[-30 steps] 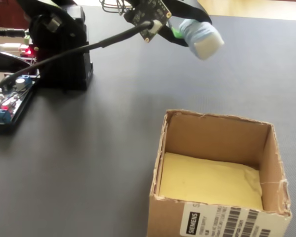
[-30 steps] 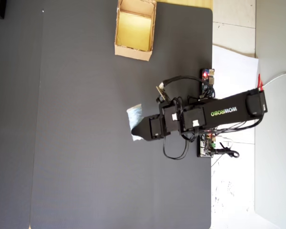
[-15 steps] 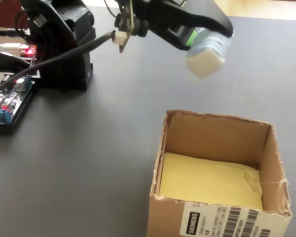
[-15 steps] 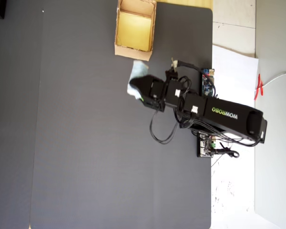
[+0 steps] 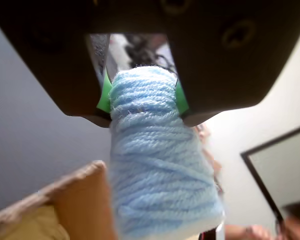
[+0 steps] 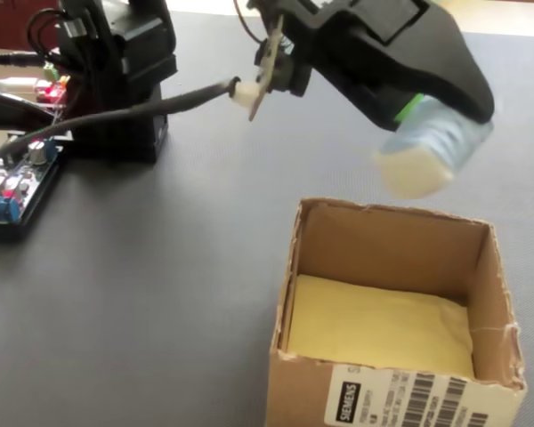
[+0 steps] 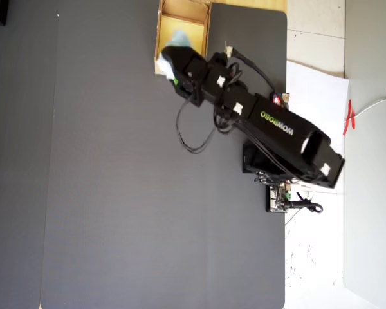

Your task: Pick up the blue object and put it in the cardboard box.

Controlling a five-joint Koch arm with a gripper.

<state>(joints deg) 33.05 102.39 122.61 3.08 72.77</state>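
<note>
The cardboard box (image 6: pixel 392 391) carries a white barcode label (image 6: pixel 409 402) reading SIEMENS; the arm (image 7: pixel 276 125) reads WOWROBO.

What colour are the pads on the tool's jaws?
Bright green, clearest in the wrist view, where the pads flank the blue object.

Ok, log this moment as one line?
phase: carry | gripper: shut on yarn roll | roll: in the air at box edge | box: open, yellow lining inside

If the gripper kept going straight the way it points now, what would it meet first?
Probably the cardboard box: the gripper, holding the blue object, angles down over its far rim toward the yellowish floor, though depth is unclear.
</note>
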